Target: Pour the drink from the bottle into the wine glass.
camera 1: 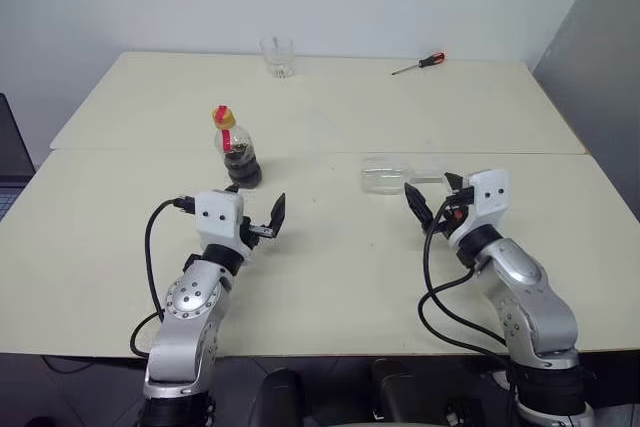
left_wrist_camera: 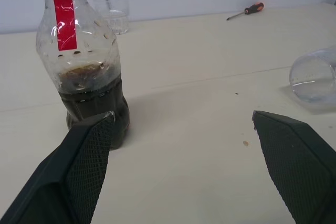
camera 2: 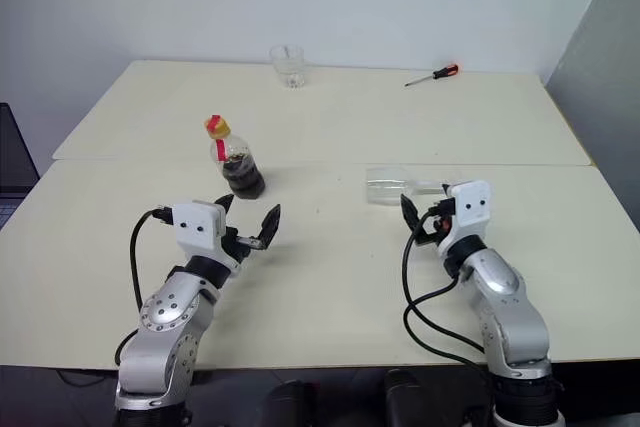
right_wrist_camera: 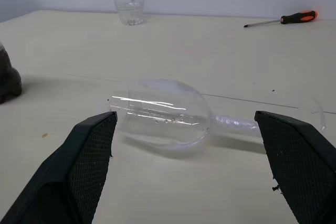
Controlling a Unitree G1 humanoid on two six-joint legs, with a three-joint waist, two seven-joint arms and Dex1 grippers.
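The bottle [camera 1: 236,147] stands upright on the table with a yellow cap and a red label strip; dark drink [left_wrist_camera: 94,108] fills its lower part. My left gripper [camera 1: 257,209] is open just in front of the bottle, apart from it. The wine glass [right_wrist_camera: 163,111] lies on its side on the table, bowl toward the bottle, stem and foot pointing away to the right. My right gripper [camera 1: 432,197] is open just short of the glass, with nothing between its fingers.
A short clear tumbler [camera 1: 277,57] stands at the far edge of the table. A screwdriver [camera 1: 420,64] with a red-and-black handle lies at the back right. A seam [camera 1: 320,152] runs across the two joined table tops.
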